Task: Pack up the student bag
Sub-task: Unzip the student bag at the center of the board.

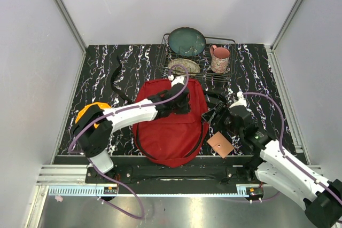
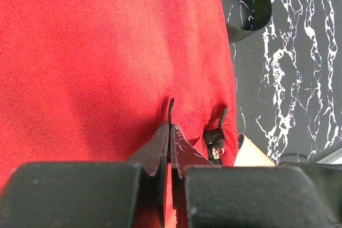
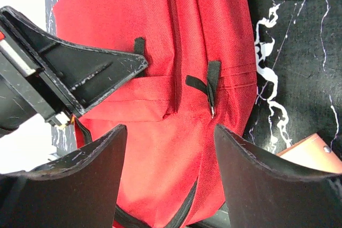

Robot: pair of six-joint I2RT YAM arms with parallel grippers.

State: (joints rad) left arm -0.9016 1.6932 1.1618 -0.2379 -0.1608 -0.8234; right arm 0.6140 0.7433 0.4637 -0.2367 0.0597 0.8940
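Note:
The student bag is a red backpack with black trim, lying flat at the table's middle. My left gripper rests on its upper right part. In the left wrist view the left gripper is shut on a thin black zipper pull of the bag. A second black pull hangs just to its right. My right gripper is open and empty at the bag's right edge. In the right wrist view the right gripper has its jaws wide over the red fabric, near a black pull.
A tan notebook lies right of the bag, by the right arm. A wire dish rack at the back holds a dark green plate, a smaller plate and a pink mug. A black strap curls left of the bag.

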